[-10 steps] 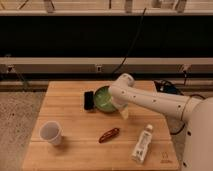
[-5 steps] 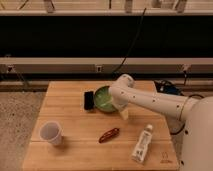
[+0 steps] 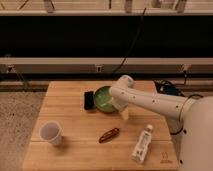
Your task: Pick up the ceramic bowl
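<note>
Currently readable writing: the label on the white plastic bottle (image 3: 142, 143) cannot be made out (the bottle lies on its side near the table's front right corner, cap pointing away).
Change since a second ago: the white robot arm (image 3: 150, 101) and every object sit where they were; the gripper remains at the bowl.
Task object: the round shallow glossy green ceramic bowl (image 3: 103, 97) sits on the wooden table (image 3: 65, 107), at the middle of its far half, partly covered on its right side by the arm.
Bowl contents: the part of the inside that shows is green glaze with pale streaks.
Gripper: the gripper (image 3: 122, 111) hangs at the bowl's front right rim with its fingers spread apart; whether they touch the rim cannot be told.
Beside the bowl: a small flat black rectangular object (image 3: 89, 99) lies just to the bowl's left.
Other container: a white paper cup (image 3: 51, 133) stands upright near the front left corner, well apart from the bowl; its inside looks plain white.
Loose item: a long reddish-brown object (image 3: 108, 134) lies tilted between the cup and the bottle.
</note>
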Available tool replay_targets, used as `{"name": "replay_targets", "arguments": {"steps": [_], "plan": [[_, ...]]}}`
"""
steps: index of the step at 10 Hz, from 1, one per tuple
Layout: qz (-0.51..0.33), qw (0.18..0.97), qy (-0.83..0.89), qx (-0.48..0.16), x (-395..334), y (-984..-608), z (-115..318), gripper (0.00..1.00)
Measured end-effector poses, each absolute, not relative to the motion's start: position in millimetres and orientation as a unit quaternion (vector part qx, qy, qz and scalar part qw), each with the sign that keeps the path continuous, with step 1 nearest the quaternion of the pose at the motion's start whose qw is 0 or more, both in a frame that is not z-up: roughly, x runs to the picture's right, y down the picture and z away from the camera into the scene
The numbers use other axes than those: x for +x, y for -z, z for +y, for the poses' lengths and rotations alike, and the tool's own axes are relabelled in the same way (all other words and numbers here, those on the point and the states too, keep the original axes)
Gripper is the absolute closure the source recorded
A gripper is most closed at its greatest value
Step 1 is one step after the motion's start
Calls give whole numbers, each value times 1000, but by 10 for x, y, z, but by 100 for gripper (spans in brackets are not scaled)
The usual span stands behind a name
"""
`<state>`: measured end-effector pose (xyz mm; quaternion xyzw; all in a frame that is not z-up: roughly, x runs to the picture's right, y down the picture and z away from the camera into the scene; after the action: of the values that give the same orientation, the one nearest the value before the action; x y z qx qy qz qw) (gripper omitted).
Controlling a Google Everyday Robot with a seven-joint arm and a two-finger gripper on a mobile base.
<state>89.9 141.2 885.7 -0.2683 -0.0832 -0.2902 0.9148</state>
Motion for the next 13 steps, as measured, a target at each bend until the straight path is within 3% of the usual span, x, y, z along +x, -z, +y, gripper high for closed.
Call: {"name": "replay_targets", "arguments": {"steps": [1,4,5,12,13], "plan": [[-83,914,290,-269,913,-8867,1424,26],[-84,913,292,-271,927,-8895,1450,20],[-84,913,292,-272,930,-8899,1459,23],[-83,912,300,-269,957,-8885,1440,93],[-83,911,302,-268,959,-8844,1395,96]]}}
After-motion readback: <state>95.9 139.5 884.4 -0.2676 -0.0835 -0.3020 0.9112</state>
